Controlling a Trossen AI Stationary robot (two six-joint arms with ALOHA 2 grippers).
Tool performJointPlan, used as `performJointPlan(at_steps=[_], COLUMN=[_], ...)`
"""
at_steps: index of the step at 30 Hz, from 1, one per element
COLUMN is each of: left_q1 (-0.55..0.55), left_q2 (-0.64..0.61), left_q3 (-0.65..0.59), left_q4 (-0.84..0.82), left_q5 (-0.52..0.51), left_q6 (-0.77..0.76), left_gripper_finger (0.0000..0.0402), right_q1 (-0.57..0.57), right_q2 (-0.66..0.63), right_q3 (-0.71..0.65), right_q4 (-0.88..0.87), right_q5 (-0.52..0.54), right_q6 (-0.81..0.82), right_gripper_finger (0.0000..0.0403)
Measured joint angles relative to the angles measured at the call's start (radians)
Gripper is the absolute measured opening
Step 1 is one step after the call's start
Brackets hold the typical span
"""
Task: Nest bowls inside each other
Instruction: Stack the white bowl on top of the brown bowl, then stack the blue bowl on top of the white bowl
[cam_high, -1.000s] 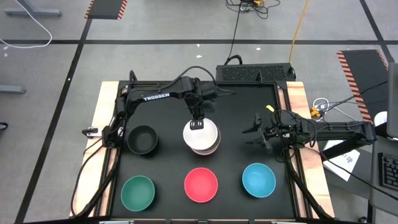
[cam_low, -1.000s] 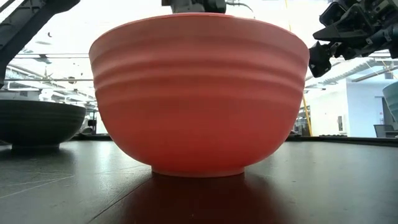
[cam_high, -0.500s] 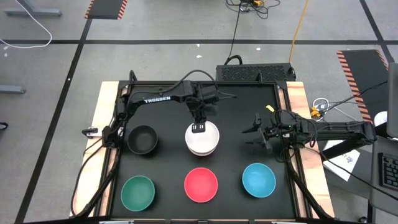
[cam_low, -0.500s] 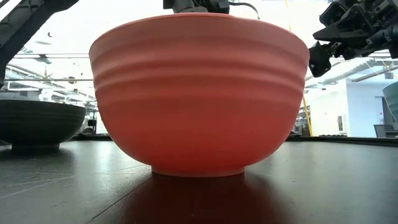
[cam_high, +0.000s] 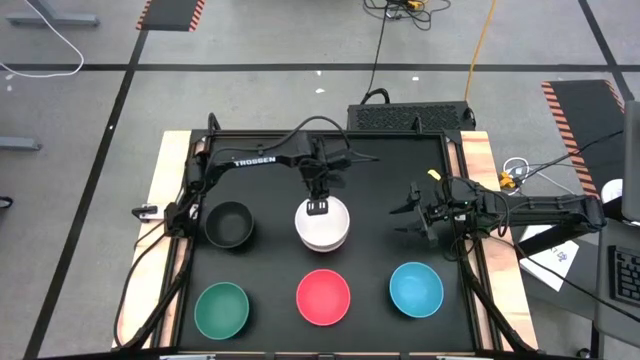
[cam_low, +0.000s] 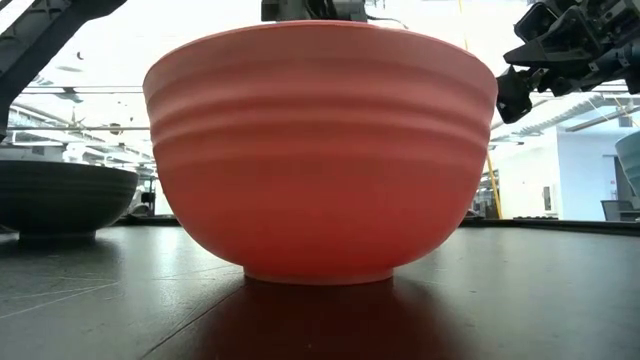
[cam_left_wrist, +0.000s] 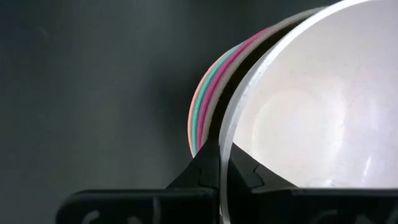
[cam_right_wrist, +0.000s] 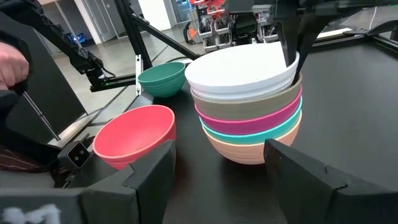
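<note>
A white bowl (cam_high: 323, 228) sits on top of a stack of taupe (cam_right_wrist: 249, 102), magenta (cam_right_wrist: 249, 120), teal (cam_right_wrist: 249, 133) and orange (cam_right_wrist: 249, 149) bowls at the table's middle. My left gripper (cam_high: 319, 207) reaches down from the far side and is shut on the white bowl. My right gripper (cam_high: 408, 213) hovers open to the right of the stack, holding nothing. Black (cam_high: 229, 224), green (cam_high: 221, 309), red (cam_high: 323, 297) and blue (cam_high: 416, 289) bowls stand apart on the mat. My left gripper pinches the white bowl's far rim (cam_left_wrist: 229, 144), one finger inside the bowl and one outside. The fingers (cam_right_wrist: 291, 57) point steeply down from above. The bowl sits mouth up, low in the taupe bowl; a dark gap shows beside its rim near the fingers.
The red bowl (cam_low: 320, 150) stands close in front of the low camera and hides the stack there. A black box (cam_high: 410, 118) lies at the far edge. Bare mat lies between the stack and the near row of bowls.
My left gripper has sunk, still shut on the white bowl's rim, and shifted a little toward the table's left. The white bowl has come down with it into the stack and now lies more squarely over the bowls below.
</note>
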Motion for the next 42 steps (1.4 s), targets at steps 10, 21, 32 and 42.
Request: performJointPlan(at_steps=[10, 21, 32, 42], left_q1=[0.001, -0.001, -0.002, 0.017], left_q2=[-0.002, -0.002, -0.002, -0.005], left_q3=[-0.026, 0.011, 0.115, 0.115], left_q4=[0.008, 0.014, -0.01, -0.012], left_q5=[-0.018, -0.033, -0.042, -0.109], left_q6=[0.002, -0.001, -0.03, -0.006], left_gripper_finger=[0.0023, 0.016, 0.0261, 0.0262], right_q1=[0.0, 0.0, 0.0, 0.0], right_q2=[0.0, 0.0, 0.0, 0.0], right_q3=[0.0, 0.0, 0.0, 0.0], right_q4=[0.003, 0.003, 0.003, 0.003], right_q5=[-0.001, -0.001, -0.002, -0.003], right_q6=[0.005, 0.014, 0.014, 0.014], right_gripper_finger=[0.0238, 0.0238, 0.0238, 0.0238])
